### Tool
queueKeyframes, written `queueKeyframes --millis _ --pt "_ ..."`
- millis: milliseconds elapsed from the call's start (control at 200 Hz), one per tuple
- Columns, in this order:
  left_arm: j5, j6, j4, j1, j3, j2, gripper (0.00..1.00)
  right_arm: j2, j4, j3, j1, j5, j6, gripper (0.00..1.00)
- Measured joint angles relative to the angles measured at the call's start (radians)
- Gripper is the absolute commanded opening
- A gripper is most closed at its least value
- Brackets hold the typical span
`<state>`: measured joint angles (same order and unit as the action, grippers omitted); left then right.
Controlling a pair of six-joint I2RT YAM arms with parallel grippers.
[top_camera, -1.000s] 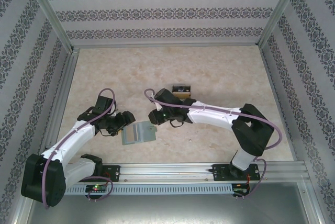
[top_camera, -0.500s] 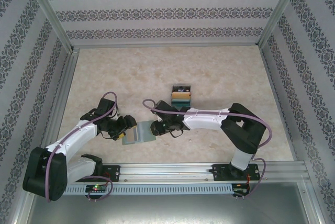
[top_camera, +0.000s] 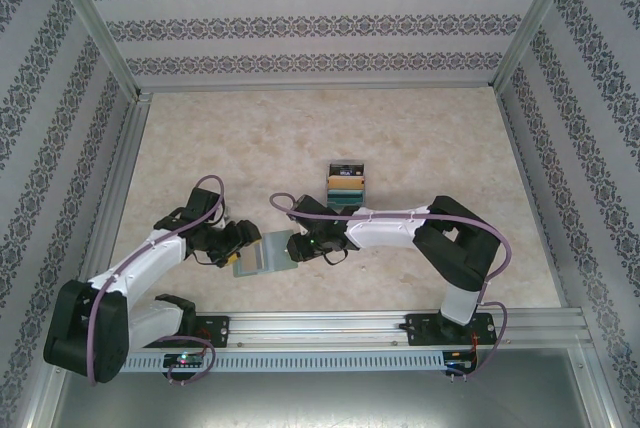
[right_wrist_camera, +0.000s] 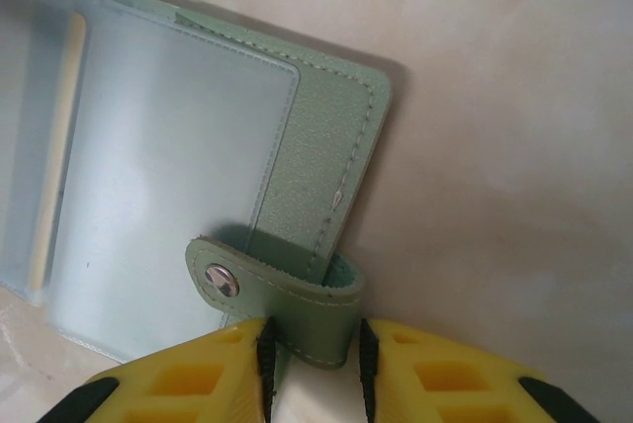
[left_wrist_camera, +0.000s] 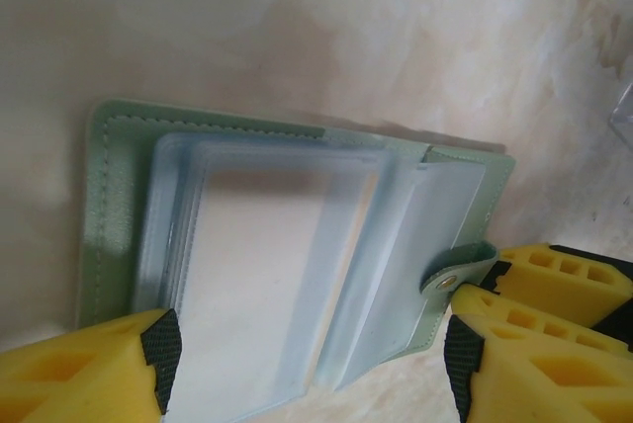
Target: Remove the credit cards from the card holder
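The card holder (top_camera: 266, 255) lies open on the table between both arms, a grey-green cover with clear plastic sleeves (left_wrist_camera: 287, 265). Its snap strap (right_wrist_camera: 297, 306) curls over the right edge. My right gripper (right_wrist_camera: 315, 366) is shut on that strap, also seen from above (top_camera: 296, 248). My left gripper (left_wrist_camera: 312, 359) stands open, one finger on each side of the holder's near edge (top_camera: 242, 248). The credit cards (top_camera: 347, 182) lie stacked on the table behind the right arm: black, tan and teal. I see one more card, pale tan, in the left sleeve.
The marble-patterned table (top_camera: 420, 138) has patterned walls on three sides and an aluminium rail (top_camera: 330, 326) along the near edge. The right arm's forearm (top_camera: 385, 228) stretches across just in front of the card stack.
The right gripper has come down and toward the near edge from beside the card stack to the holder's strap and closed on it. The left gripper has edged in over the holder's left side.
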<state>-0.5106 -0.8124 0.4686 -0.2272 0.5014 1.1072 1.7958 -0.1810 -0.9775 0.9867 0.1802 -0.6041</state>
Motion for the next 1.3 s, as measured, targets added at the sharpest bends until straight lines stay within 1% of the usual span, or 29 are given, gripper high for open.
queueKeyframes --millis 240,580,1049,1304 --pt "0.017 -0.003 0.003 0.000 0.000 -0.025 0.73 0.000 -0.002 -0.002 0.000 0.000 0.000 0.32" --pt "0.010 -0.004 -0.009 0.000 -0.016 0.022 0.73 0.005 -0.013 -0.011 0.006 -0.011 0.000 0.31" --pt "-0.070 -0.028 -0.113 -0.008 -0.048 0.000 0.73 0.011 -0.027 -0.022 0.013 -0.023 0.000 0.31" --pt "-0.093 -0.033 -0.146 -0.020 -0.048 -0.003 0.77 0.012 -0.028 -0.024 0.013 -0.023 0.000 0.32"
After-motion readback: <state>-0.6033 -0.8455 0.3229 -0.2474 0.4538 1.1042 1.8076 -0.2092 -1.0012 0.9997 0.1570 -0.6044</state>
